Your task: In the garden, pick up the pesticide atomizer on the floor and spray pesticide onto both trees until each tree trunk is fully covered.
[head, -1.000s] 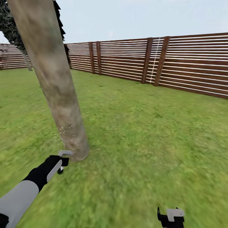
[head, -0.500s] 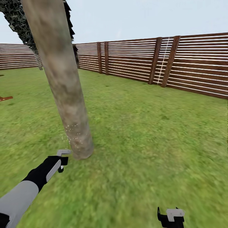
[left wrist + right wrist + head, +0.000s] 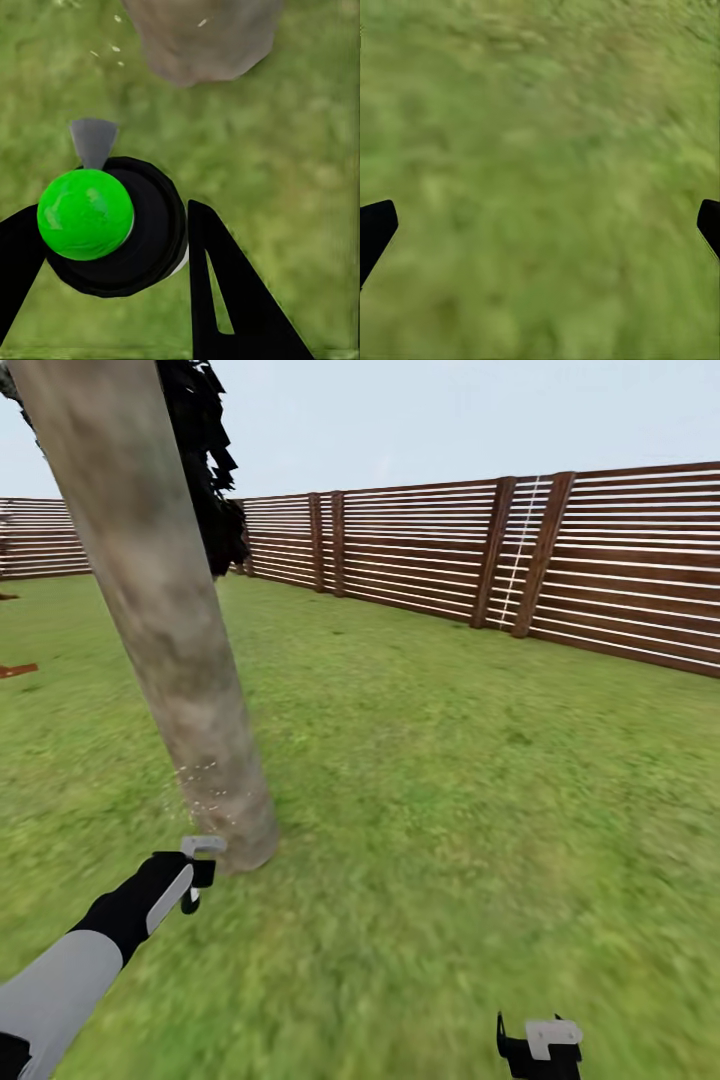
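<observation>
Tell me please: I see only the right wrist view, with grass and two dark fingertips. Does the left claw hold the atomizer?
Observer: Yes, the left claw is shut on the pesticide atomizer; the dot on its top shows green.
Operator: Where does it point?
Observer: Its grey nozzle faces the base of the tree trunk, close by.
Operator: Is any spray visible?
Observer: Pale specks dot the trunk low down.

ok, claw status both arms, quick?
Left claw: shut on the pesticide atomizer, near the tree trunk.
Right claw: open, holding nothing, over grass.
</observation>
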`<state>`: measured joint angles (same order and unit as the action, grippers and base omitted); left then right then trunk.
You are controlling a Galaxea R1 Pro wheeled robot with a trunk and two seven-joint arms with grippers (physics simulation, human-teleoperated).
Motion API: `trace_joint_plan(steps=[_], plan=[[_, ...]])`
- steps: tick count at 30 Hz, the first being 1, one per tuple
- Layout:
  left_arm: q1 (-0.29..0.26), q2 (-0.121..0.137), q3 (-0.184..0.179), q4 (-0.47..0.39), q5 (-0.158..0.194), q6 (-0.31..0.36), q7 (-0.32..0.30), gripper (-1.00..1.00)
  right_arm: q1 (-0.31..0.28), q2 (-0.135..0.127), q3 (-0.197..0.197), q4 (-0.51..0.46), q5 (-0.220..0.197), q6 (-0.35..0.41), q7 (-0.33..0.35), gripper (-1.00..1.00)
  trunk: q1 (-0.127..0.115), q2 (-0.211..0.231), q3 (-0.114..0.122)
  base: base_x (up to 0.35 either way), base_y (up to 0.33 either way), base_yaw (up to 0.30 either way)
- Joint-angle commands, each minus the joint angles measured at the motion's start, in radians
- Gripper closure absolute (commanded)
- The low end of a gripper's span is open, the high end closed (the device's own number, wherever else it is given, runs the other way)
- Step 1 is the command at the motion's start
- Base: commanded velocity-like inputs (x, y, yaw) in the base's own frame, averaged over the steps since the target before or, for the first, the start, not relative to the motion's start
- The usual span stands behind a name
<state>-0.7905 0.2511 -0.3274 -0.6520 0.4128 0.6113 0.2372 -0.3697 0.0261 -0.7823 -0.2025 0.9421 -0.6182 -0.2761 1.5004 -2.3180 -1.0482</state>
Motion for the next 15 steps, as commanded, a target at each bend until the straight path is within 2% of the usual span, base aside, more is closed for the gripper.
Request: trace_joint_plan(steps=[1,3,8,15], plan=[[0.0,0.0,0.0,-0.002,-0.003,0.026,0.0,1.0,0.0,0.0,0.0,0.0,0.0,0.0,0.0,-1.0,0.0,0.0,0.0,0.194,-0.218,0.259],[0.0,0.0,-0.001,-0.004,-0.003,0.05,0.001,1.0,0.0,0.0,0.0,0.0,0.0,0.0,0.0,-1.0,0.0,0.0,0.0,0.177,-0.227,0.272],[0.0,0.0,-0.001,-0.006,-0.003,0.053,0.001,1.0,0.0,0.001,0.0,0.0,0.001,0.0,0.0,-1.0,0.0,0.0,0.0,0.11,-0.253,0.251],[0.0,0.0,-0.001,-0.008,-0.003,0.051,0.003,1.0,0.0,0.001,0.0,0.0,0.001,0.0,0.0,-1.0,0.0,0.0,0.0,-0.064,-0.275,0.021]])
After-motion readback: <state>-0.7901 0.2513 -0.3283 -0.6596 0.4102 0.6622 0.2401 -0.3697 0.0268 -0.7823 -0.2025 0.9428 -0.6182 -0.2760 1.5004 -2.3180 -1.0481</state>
